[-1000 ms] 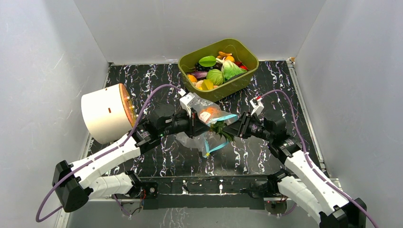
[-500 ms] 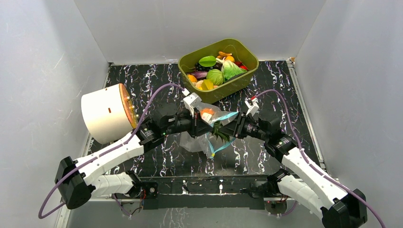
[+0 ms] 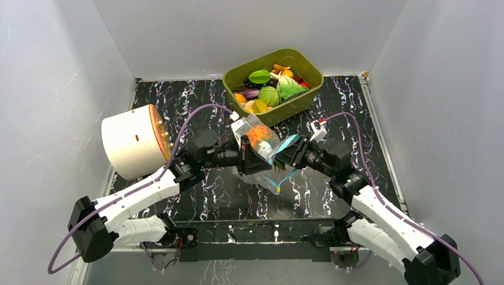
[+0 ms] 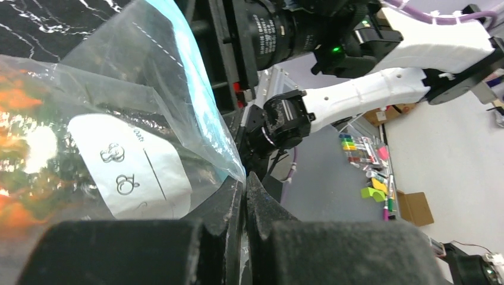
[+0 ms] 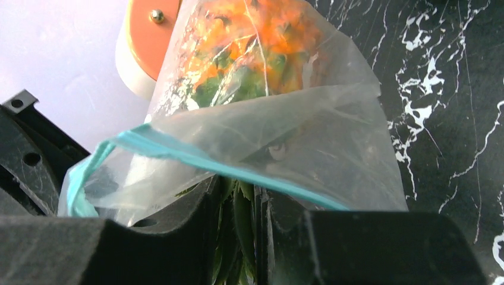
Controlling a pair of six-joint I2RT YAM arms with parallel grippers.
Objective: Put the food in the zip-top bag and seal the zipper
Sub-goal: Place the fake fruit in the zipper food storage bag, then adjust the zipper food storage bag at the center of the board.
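The clear zip-top bag (image 3: 260, 172) hangs above the table between both grippers. My left gripper (image 3: 245, 152) is shut on the bag's rim; in the left wrist view its jaws (image 4: 245, 180) pinch the plastic beside the light-blue zipper (image 4: 205, 113). An orange pineapple (image 3: 259, 136) sits inside the bag's mouth. My right gripper (image 3: 282, 155) is shut on the pineapple's green leaves (image 5: 241, 217), just below the zipper (image 5: 196, 158). The orange body (image 5: 261, 35) shows through the bag (image 5: 309, 136). More food lies in the olive tub (image 3: 309, 63).
The olive tub stands at the back middle, just behind the grippers. A large white cylinder with an orange face (image 3: 132, 141) lies at the left beside my left arm. Grey walls close in the black marbled table (image 3: 178, 101) on three sides.
My right gripper has pushed left and up with the pineapple, driving it deeper into the bag. The bag has tipped up toward the tub. The left gripper keeps its hold.
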